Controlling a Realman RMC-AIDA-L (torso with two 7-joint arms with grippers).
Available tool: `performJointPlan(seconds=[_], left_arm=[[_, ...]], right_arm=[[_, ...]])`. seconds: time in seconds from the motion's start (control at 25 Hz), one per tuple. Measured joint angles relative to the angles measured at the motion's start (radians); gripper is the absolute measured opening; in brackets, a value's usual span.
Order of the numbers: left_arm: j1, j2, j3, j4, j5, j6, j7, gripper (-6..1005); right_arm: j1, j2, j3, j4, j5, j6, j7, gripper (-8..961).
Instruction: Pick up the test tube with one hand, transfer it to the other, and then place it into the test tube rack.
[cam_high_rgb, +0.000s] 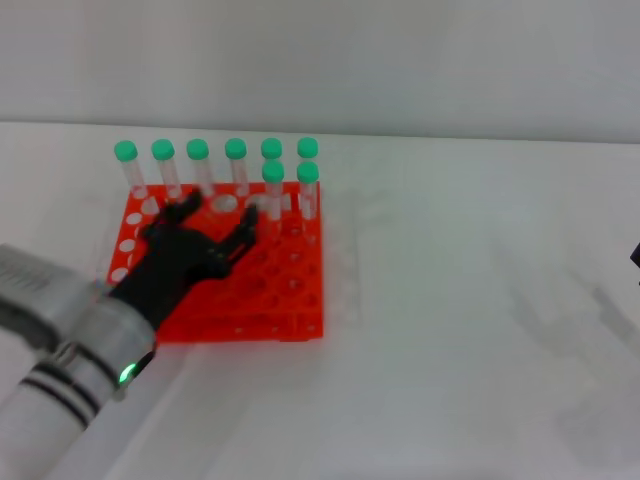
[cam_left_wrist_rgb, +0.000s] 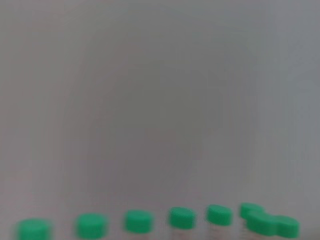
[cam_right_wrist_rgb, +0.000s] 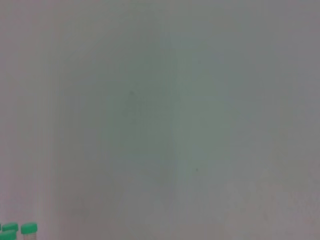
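A white table (cam_high_rgb: 470, 330) fills the head view, with a pale wall behind it. On its left half sits the orange-red rack (cam_high_rgb: 270, 300), square and flat, its grid of round holes facing up.

The left arm (cam_high_rgb: 60, 350), thick and silver-white with a small green light, reaches in from the lower left corner over the rack. Its black left gripper (cam_high_rgb: 215, 215) hovers over the rack's left-centre part, the fingers spread wide apart with nothing between them; one fingertip (cam_high_rgb: 185, 207) points at the back row, the other lies near the second-row tubes.

Of the right gripper (cam_high_rgb: 636, 256) only a dark sliver shows at the right edge of the head view, well apart from the rack, and I cannot tell how its fingers stand.

Eight tubes with green caps stand upright in the rack. Six form the back row (cam_high_rgb: 215, 165), running from the far-left corner to the far-right corner. Two more stand just in front of it at the right end: one tube (cam_high_rgb: 273, 190) close beside the gripper's nearer finger, possibly the one just handled, and another (cam_high_rgb: 308, 190) at the rack's right edge.

In the left wrist view the green caps (cam_left_wrist_rgb: 181, 218) line the lower border, blurred, against grey wall. The right wrist view shows three caps (cam_right_wrist_rgb: 20, 230) in one corner.
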Motion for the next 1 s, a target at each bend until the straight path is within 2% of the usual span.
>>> performJointPlan(seconds=[0.12,0.28,0.4,0.52,0.64,1.0], left_arm=[[0.081,-0.001,-0.015,0.008,-0.027,-0.130,0.000,715],[0.192,-0.004,-0.017,0.011,-0.124,-0.321,-0.002,871],[0.254,-0.005,-0.016,0.012,-0.239,-0.392,-0.008,875],[0.294,-0.006,-0.010,0.013,-0.352,-0.400,-0.043,880],[0.304,-0.007,-0.008,0.032,-0.409,-0.389,-0.115,880],[0.269,-0.007,0.001,0.054,-0.404,-0.333,-0.175,881]], right_arm=[[0.000,0.000,0.001,0.006,0.014,-0.002,-0.031,811],[-0.002,0.001,0.001,0.055,0.135,-0.005,-0.089,812],[-0.008,0.001,0.001,0.097,0.251,-0.010,-0.126,812],[-0.011,0.001,0.001,0.136,0.334,-0.012,-0.147,812],[-0.013,0.002,0.001,0.156,0.358,-0.012,-0.150,811],[-0.030,0.002,-0.008,0.196,0.351,-0.011,-0.150,813]])
